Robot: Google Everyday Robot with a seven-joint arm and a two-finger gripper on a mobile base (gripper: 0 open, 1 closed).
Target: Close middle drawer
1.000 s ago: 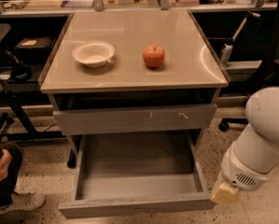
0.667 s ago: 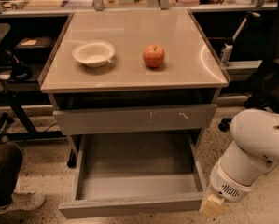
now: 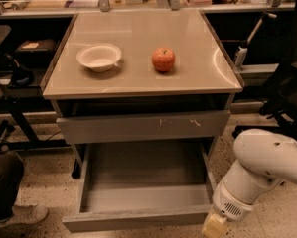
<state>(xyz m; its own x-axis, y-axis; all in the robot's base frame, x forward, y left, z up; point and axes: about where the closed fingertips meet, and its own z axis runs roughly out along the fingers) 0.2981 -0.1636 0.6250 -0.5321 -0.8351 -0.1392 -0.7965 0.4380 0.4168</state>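
middle drawer (image 3: 138, 219) is pulled well out toward the near side of the cabinet (image 3: 138, 86), its front running left-right; gripper (image 3: 215, 227), open or closed cannot tell, sits low just beside the front's right end, so the drawer lies to its left and the closing push would go toward the far side.

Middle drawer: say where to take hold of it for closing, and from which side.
Take the middle drawer by its front panel, from the front. The panel is plain, without a handle, so pinching its top edge or pressing flat on its face looks best. The gripper sits low by the panel's right end.
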